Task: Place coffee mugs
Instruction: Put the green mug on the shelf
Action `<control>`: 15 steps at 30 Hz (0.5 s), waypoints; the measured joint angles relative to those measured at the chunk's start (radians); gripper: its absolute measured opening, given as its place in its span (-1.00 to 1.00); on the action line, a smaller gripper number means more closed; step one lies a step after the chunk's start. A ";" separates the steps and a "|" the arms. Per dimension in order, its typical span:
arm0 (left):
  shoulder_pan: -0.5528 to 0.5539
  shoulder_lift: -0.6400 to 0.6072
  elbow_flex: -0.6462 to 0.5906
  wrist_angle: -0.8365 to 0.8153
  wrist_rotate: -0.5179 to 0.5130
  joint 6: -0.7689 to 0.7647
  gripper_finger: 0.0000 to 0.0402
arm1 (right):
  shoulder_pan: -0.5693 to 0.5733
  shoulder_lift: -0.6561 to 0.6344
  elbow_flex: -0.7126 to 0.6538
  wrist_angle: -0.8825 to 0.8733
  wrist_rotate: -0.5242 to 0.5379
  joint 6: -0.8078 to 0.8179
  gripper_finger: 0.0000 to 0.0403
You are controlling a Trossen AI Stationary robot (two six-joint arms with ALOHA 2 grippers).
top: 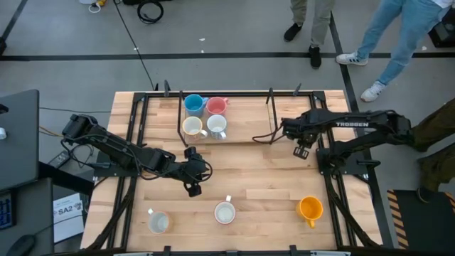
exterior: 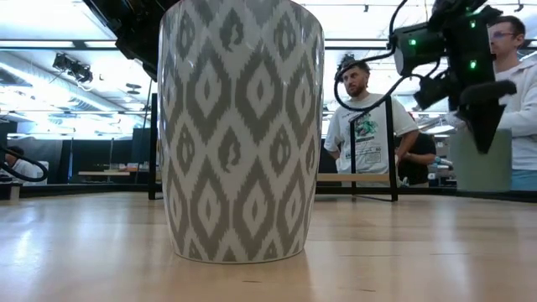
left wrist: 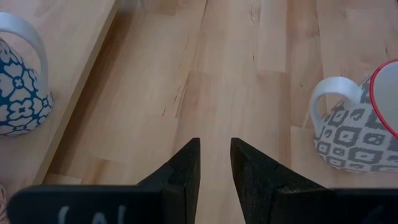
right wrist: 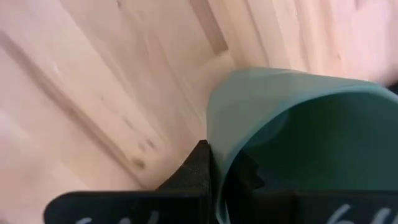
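My right gripper (top: 301, 151) hangs pointing down over the table's right half, shut on a green mug (right wrist: 298, 143), which also shows behind the fingers in the low view (exterior: 502, 168). My left gripper (top: 193, 188) stands open over the table's middle with nothing between its fingers (left wrist: 214, 168). A blue-patterned mug (left wrist: 18, 93) and a grey-patterned, red-rimmed mug (left wrist: 354, 130) stand ahead of it on either side. Blue (top: 193, 104), pink (top: 217, 107), cream (top: 192, 127) and white (top: 217, 126) mugs stand together at the far middle. Two pale mugs (top: 158, 222) (top: 225, 212) and an orange one (top: 311, 208) stand near the front edge. My right gripper pinches the green mug's wall at the rim (right wrist: 214, 146), one finger (right wrist: 198, 168) outside and one inside the hollow. The fingers come from above, pointing down. Whether the mug's base is on the wood or lifted, I cannot tell.
A black wire frame (top: 178, 117) borders the far group of mugs. A tall grey-and-white patterned mug (exterior: 242, 126) fills the low view's middle. People stand beyond the table's far edge (exterior: 365, 109). Bare wood lies between the far and near mugs.
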 joint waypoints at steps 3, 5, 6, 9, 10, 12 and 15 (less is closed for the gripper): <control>0.000 0.000 0.000 0.000 0.000 0.000 -0.52 | 0.000 0.000 0.090 -0.109 -0.002 0.008 -0.88; 0.000 0.000 0.000 0.001 0.000 0.000 -0.52 | 0.000 0.000 0.162 -0.195 -0.008 0.028 -0.88; 0.000 0.000 0.000 0.001 0.000 0.000 -0.52 | 0.000 0.000 0.205 -0.237 -0.011 0.040 -0.88; 0.000 0.000 0.000 0.001 0.000 0.001 -0.52 | 0.000 0.001 0.350 -0.290 -0.025 0.080 -0.88; 0.000 0.000 0.000 0.001 0.000 0.001 -0.52 | 0.000 0.001 0.400 -0.281 -0.044 0.087 -0.88; 0.000 0.000 0.000 0.001 0.000 0.001 -0.52 | -0.002 0.013 0.517 -0.272 -0.066 0.091 -0.88; 0.000 0.000 0.000 0.002 0.000 0.001 -0.52 | -0.001 0.061 0.690 -0.286 -0.048 0.103 -0.88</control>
